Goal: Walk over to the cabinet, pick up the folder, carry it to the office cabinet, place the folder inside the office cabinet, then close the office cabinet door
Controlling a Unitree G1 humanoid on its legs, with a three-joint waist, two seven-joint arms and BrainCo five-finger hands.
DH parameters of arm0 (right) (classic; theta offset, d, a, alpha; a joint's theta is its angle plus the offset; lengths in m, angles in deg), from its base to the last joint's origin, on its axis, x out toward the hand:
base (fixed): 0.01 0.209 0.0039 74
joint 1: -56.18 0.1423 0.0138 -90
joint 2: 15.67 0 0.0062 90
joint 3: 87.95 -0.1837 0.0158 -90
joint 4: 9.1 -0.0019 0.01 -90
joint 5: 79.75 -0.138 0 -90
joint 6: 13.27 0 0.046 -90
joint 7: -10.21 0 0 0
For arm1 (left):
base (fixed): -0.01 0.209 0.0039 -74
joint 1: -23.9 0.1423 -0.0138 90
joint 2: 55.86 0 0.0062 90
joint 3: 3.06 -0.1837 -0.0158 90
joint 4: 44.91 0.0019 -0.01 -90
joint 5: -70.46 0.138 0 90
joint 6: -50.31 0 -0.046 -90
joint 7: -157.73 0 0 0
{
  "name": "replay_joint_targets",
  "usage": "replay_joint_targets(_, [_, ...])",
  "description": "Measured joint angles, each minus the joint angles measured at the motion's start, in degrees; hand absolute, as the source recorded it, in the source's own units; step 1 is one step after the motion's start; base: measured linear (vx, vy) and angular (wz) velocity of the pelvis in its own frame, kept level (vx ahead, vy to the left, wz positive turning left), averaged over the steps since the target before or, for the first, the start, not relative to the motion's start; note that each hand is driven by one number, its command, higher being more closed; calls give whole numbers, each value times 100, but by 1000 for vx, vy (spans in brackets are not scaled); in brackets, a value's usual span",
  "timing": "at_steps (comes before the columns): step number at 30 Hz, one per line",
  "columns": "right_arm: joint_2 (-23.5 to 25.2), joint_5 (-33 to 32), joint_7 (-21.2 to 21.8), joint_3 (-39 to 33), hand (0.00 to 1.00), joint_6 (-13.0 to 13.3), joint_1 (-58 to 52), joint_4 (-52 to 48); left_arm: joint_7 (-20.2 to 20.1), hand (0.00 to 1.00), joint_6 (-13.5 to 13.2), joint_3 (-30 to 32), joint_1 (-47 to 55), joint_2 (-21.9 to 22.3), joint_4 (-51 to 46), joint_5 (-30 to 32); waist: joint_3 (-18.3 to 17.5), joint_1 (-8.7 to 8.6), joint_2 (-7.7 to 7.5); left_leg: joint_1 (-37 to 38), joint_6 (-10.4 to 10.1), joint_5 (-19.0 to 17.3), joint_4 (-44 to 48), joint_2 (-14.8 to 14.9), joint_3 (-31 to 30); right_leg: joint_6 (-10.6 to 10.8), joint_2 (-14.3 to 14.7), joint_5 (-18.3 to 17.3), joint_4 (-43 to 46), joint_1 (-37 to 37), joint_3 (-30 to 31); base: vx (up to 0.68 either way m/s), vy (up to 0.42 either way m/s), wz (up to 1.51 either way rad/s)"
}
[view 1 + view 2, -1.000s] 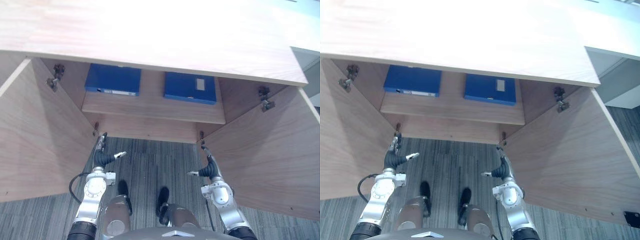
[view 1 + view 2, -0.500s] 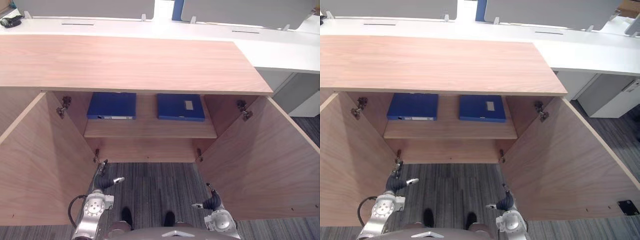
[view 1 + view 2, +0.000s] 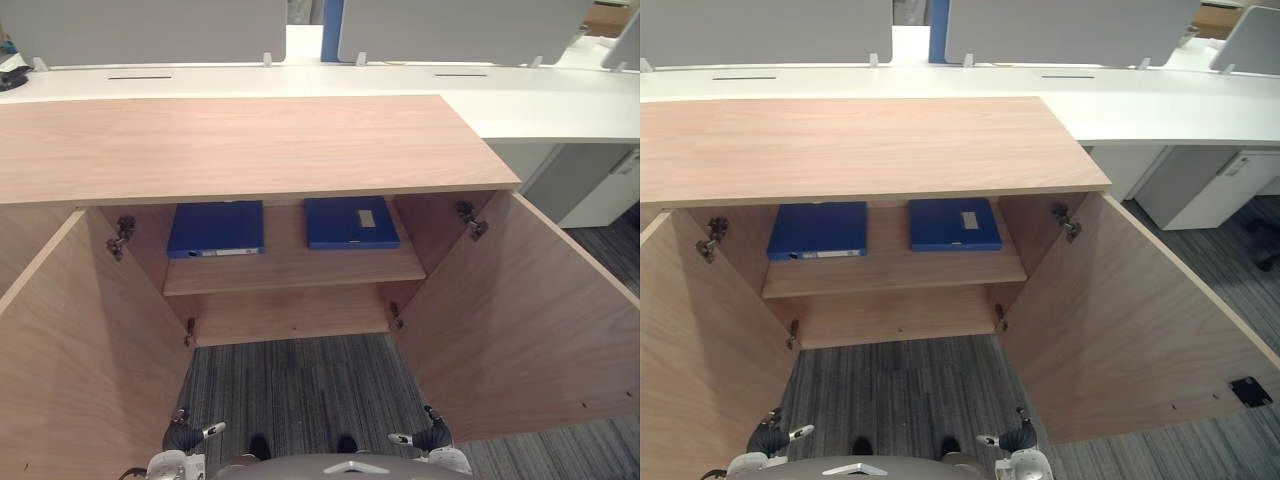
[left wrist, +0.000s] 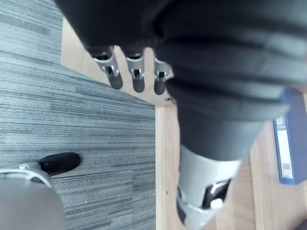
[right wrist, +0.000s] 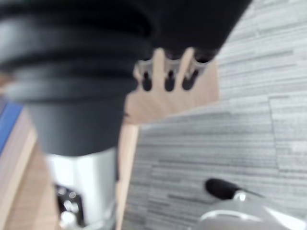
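Two blue folders lie flat on the shelf inside the wooden cabinet. One folder is at the left. The other, with a white label, is at the right. Both cabinet doors stand wide open. My left hand and right hand hang low over the carpet in front of the cabinet, well short of the shelf. Each is open and holds nothing. In the left wrist view the fingers are straight, with the edge of a blue folder beyond. The right wrist view shows straight fingers too.
The left door and right door flank a strip of grey carpet. Behind the cabinet runs a white desk with grey partition panels. A pale drawer unit stands at the far right.
The whole picture has shifted: the camera has drawn back and looks further up, taking in the cabinet top and desk. Both hands have slid to the bottom edge of the view, still empty.
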Motion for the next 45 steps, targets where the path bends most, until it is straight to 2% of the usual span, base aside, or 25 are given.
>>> replay_joint_targets(4, [13, -168, 1, -8, 0, -61, 41, 192, 151, 0, 37, 264, -138, -27, 266, 9, 9, -15, -8, 139, 10, -141, 1, 6, 255, 9, 27, -99, 185, -87, 240, 32, 15, -37])
replay_joint_targets(6, [47, -215, 3, -7, 0, -110, 42, 190, 194, 0, 59, 286, -119, -89, 108, 7, 65, -26, -43, 230, 27, -212, 2, -64, 307, 91, -87, -422, 787, -319, 256, 57, 21, -20])
replay_joint_targets(7, [89, -254, 5, -7, 0, -151, 49, 186, 229, 0, 60, 284, -106, -126, -46, 7, 104, -38, -91, 277, 46, -260, 3, -133, 291, 231, -181, -570, 1131, -427, 248, 70, 15, 2])
replay_joint_targets(10, [129, -256, 2, -5, 0, -201, 135, 173, 383, 0, 41, 277, -111, -114, -228, 27, 220, -14, -68, 362, 97, -373, 0, -178, 145, 325, -261, -538, 1883, -689, 179, 87, 8, 0])
replay_joint_targets(11, [69, -258, 0, 1, 0, -199, 222, 175, 424, 0, 41, 278, -158, -111, -235, 121, 354, -48, 23, 450, 129, -392, 1, -93, 71, 286, -241, -428, 2241, -829, 145, 76, 5, 12])
replay_joint_targets(12, [75, -260, -4, -1, 0, -198, 240, 174, 448, 0, 41, 292, -146, -143, -239, 130, 412, -115, 81, 483, 153, -408, 1, -8, -22, 143, -219, -507, 2333, -869, -42, 82, -8, 20])
replay_joint_targets(14, [119, -258, 0, 14, 0, -200, 291, 186, 466, 0, 41, 298, -200, -235, -213, 130, 449, -144, 0, 501, 150, -413, 6, 98, -132, 17, -124, -756, 2140, -927, -213, 118, -75, 34])
replay_joint_targets(16, [134, -255, -2, 14, 0, -204, 290, 183, 456, 0, 45, 294, -337, -347, -56, 131, 449, -208, -7, 507, 49, -476, 32, 240, -329, -12, 87, -735, 1595, -910, -224, 162, -119, 46])
replay_joint_targets(18, [148, -255, 5, 14, 0, -206, 251, 182, 443, 0, 44, 308, -365, -534, -35, 133, 439, -228, -240, 493, -172, -760, 308, 156, -421, -294, 77, -618, 1438, -889, -16, 201, -175, 38])
replay_joint_targets(19, [151, -255, 7, 14, 0, -206, 217, 182, 440, 0, 44, 324, -358, -579, -19, 133, 416, -232, -301, 482, -210, -889, 474, 119, -453, -315, 44, -600, 1458, -873, 14, 263, -233, 38])
replay_joint_targets(21, [51, -254, 9, -1, 0, -217, 115, 168, 429, 0, 42, 432, -350, -533, 49, 137, 293, -287, -69, 323, -456, -1439, 1282, 510, -650, -321, 267, -942, 1606, -681, -169, 350, -229, 35])
replay_joint_targets(22, [20, -252, 13, 1, 0, -215, 102, 164, 409, 0, 42, 455, -354, -533, 49, 140, 263, -275, 34, 232, -447, -1547, 1548, 652, -665, -342, 357, -960, 1531, -622, -266, 416, -201, 25])
replay_joint_targets(23, [-15, -253, 21, -1, 0, -214, 102, 162, 389, 0, 41, 537, -407, -521, 43, 160, 298, -281, 203, -18, -518, -1761, 2157, 888, -673, -427, 526, -930, 1418, -461, -374, 398, -189, 20])
replay_joint_targets(24, [-31, -255, 37, 2, 0, -211, 135, 156, 387, 0, 42, 615, -513, -492, 40, 160, 343, -284, 262, -274, -639, -1855, 2755, 1074, -651, -479, 616, -922, 1332, -333, -429, 458, -187, 21])
replay_joint_targets(25, [-49, -256, 48, 1, 0, -211, 193, 153, 385, 0, 41, 726, -547, -368, 7, 158, 411, -200, 269, -559, -747, -1901, 3518, 1232, -608, -540, 659, -928, 1150, -63, -452, 348, -121, 11])
replay_joint_targets(26, [-48, -257, 48, 1, 0, -211, 203, 143, 387, 0, 40, 729, -542, -270, -32, 157, 426, -172, 261, -625, -769, -1928, 3736, 1253, -601, -552, 652, -936, 1097, 63, -444, 338, -56, 4])
replay_joint_targets(29, [-48, -276, -2, -165, 0, -211, 314, 98, 369, 0, -10, 645, -419, 158, -79, 234, 508, -66, 165, -912, -646, -2103, 3880, 1144, -475, -588, 412, -964, 991, 494, -402, 282, 57, 9])
replay_joint_targets(30, [-42, -330, -4, -210, 0, -210, 350, 98, 353, 0, -9, 616, -394, 180, -78, 237, 533, -40, 127, -992, -634, -2103, 3693, 1068, -474, -585, 327, -966, 1003, 520, -394, 218, 174, -1])
replay_joint_targets(31, [-61, -390, -9, -263, 0, -188, 422, 65, 337, 0, -9, 520, -339, 164, -81, 239, 541, 6, 115, -1065, -596, -1664, 2648, 895, -532, -461, 196, -1039, 1068, 522, -367, 176, 172, -5])
replay_joint_targets(32, [-105, -396, -9, -276, 0, -175, 418, 23, 339, 0, -12, 515, -314, 168, -91, 240, 529, 21, 220, -1057, -575, -1076, 2170, 897, -583, -362, 234, -1100, 1084, 526, -365, 163, 169, -7])
replay_joint_targets(33, [-35, -439, -3, -282, 0, -179, 431, 23, 339, 0, 4, 515, -235, 53, -47, 242, 568, 54, 110, -1018, -392, -781, 2160, 761, -515, -195, 117, -1281, 1120, 563, -272, 164, 144, 1])
replay_joint_targets(34, [68, -462, -2, -279, 0, -173, 407, 5, 354, 0, 3, 516, -164, -70, -80, 243, 541, 51, 46, -934, -397, -775, 2027, 628, -497, -188, -2, -1283, 1127, 577, -240, 123, 102, 4])
replay_joint_targets(35, [106, -473, -1, -279, 100, -170, 390, 1, 353, 0, 3, 515, -150, -121, -80, 244, 541, 53, 33, -890, -394, -774, 1982, 581, -485, -189, -52, -1282, 1134, 594, -234, 161, 138, 4])
replay_joint_targets(40, [201, -474, -4, -275, 100, -171, 390, -53, 333, 0, -6, 525, -108, -200, -83, 353, 525, 58, 40, -572, -296, -732, 1635, 467, -319, -135, -134, -1134, 1018, 689, -60, 48, 57, -18])
replay_joint_targets(45, [176, -471, -36, -284, 100, -175, 345, -77, 334, 0, -5, 523, -62, -106, -81, 386, 503, 14, 54, -167, -254, -331, 896, 419, -179, -74, -80, -980, 782, 755, 76, -54, -19, -21])
